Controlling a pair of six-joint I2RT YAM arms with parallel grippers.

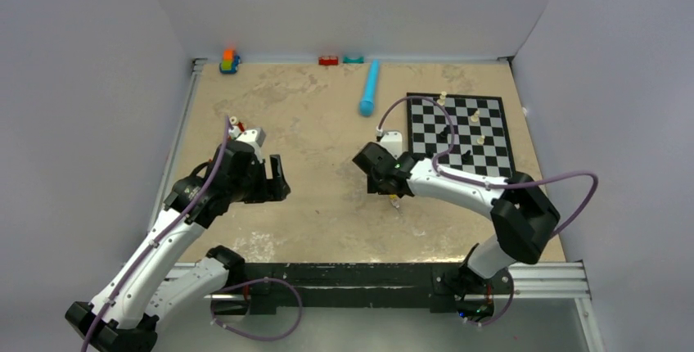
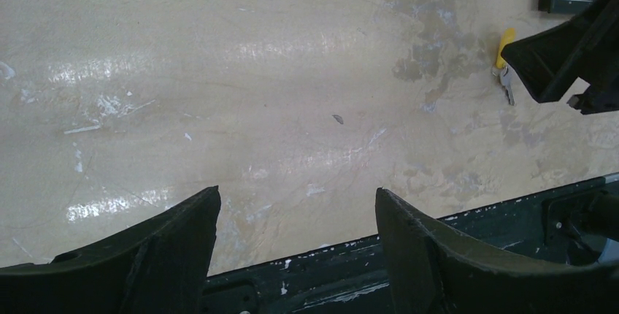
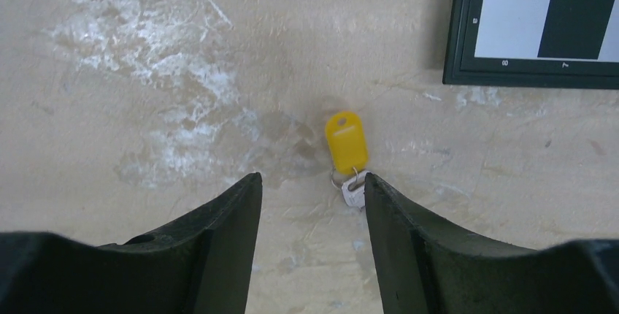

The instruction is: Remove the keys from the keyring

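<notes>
Right wrist view shows the right gripper (image 3: 310, 186) released and empty above the light, rigid key (image 3: 346, 141), best pinched by its silver head; the thin keyring (image 3: 349, 180) is probably slippery.

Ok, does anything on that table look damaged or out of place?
The tabletop is scuffed, with whitish worn patches across its tan surface. The chessboard holds only a few scattered chess pieces, and the light-blue cylinder lies on its side at a slant. Nothing looks spilled or broken.
</notes>
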